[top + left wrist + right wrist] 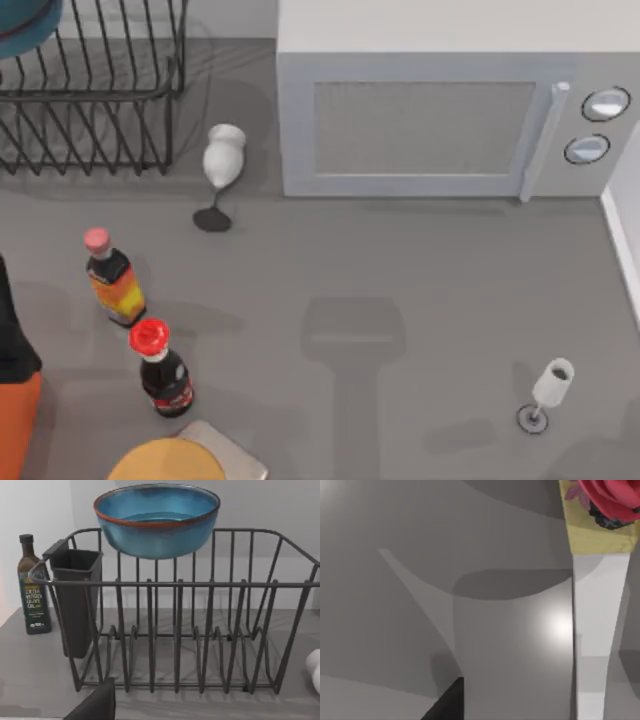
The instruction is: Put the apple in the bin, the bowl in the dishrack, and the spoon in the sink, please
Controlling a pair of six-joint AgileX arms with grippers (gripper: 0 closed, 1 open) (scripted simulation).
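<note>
The teal-blue bowl (156, 522) with its reddish-brown rim is upright at rim height over the black wire dishrack (210, 630). I cannot tell what bears it. From above, the bowl (25, 25) is at the far left corner, over the dishrack (95, 95). A dark piece of my left gripper (97, 705) faces the rack's front from a short way off and touches nothing. A dark piece of my right gripper (445, 705) hangs low over bare grey table. The apple, spoon, bin and sink are out of view.
A microwave (430, 120) fills the back right. A white glass (222, 158) lies tipped beside the rack. Two bottles (113, 280) (162, 368) stand front left, and a wine glass (547, 392) front right. An olive oil bottle (33, 587) and a black holder (75, 600) are at the rack's end.
</note>
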